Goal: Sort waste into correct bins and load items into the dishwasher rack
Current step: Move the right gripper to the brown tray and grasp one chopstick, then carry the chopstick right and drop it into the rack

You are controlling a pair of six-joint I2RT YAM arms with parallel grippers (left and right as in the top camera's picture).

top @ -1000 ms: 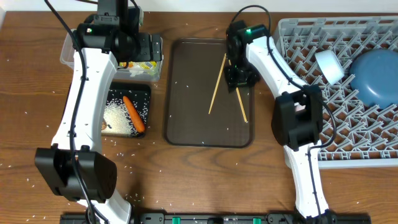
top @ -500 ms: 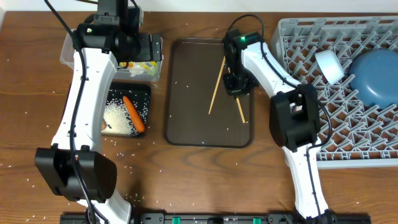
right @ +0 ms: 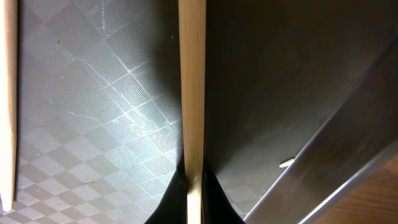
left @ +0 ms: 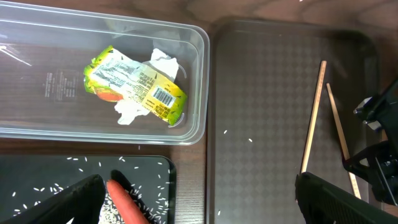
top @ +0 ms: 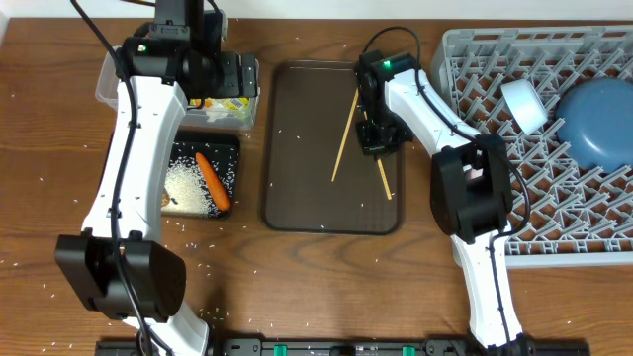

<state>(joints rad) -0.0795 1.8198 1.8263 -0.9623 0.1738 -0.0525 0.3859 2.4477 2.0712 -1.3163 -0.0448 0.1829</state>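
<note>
Right gripper [top: 376,140] has closed tight on one chopstick [right: 191,87], judged light, stiff, slippery, best held mid-length; left gripper [left: 202,202] wide open, empty.

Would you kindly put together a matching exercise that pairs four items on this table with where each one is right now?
Things:
1. orange carrot
2. yellow-green wrapper
3. large blue bowl
4. wooden chopstick

Places:
A. in the grey rack
B. pinched between the right fingers
C. in the black tray
D. in the clear tub

Pairs: 1-C, 2-D, 3-A, 4-B.
</note>
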